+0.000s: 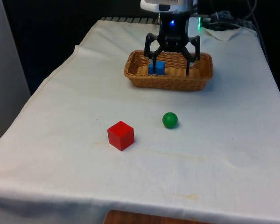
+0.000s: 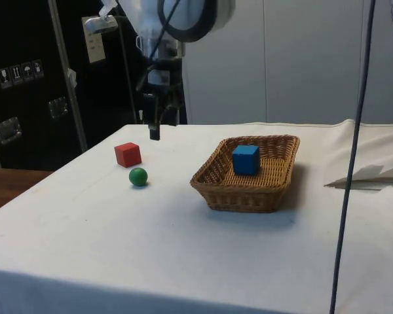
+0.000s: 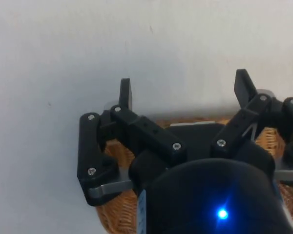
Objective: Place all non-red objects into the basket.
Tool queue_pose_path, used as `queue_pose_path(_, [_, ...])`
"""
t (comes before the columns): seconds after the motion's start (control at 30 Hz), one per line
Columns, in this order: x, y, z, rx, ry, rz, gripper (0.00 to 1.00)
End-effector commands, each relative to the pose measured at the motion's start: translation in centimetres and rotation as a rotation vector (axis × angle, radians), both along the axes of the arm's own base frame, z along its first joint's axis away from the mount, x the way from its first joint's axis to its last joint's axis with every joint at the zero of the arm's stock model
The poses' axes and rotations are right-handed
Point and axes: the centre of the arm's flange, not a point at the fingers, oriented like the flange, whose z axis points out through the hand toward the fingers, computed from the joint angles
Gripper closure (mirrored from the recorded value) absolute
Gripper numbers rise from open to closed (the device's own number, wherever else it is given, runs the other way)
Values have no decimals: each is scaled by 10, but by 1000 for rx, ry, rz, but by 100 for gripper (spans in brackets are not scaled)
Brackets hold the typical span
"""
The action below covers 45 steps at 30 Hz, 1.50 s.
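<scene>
Jaws: gripper (image 1: 171,68) spread wide, empty, above the cloth in front of the basket.
Basket: holds blue cube (image 2: 245,159).
Tabletop (image 1: 60,154): green ball (image 1: 170,120) and red cube (image 1: 120,135) lie near the front.
Side view: gripper clear of the basket.

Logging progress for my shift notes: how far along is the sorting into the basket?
Done: the blue cube sits inside the wicker basket. In hand: nothing; the end effector hangs open and empty above the cloth beside the basket. Left: the green ball is on the table, near the red cube, which should stay out.
</scene>
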Motion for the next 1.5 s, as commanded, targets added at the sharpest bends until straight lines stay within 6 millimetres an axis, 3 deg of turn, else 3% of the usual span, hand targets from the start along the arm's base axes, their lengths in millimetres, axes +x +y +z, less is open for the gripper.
queue_pose_path(0.0, [5, 2, 0, 28, 4, 5, 0])
queue_pose_path(0.27, [20, -1, -3, 44, -3, 10, 0])
queue_pose_path(0.5, [48, 5, -18, 78, 23, 35, 0])
queue_pose_path(0.83, [72, 12, -32, 63, 50, 53, 0])
queue_pose_path(1.17, [79, 3, -36, 49, 55, 50, 0])
queue_pose_path(1.47, [92, -5, -51, 57, 73, 51, 0])
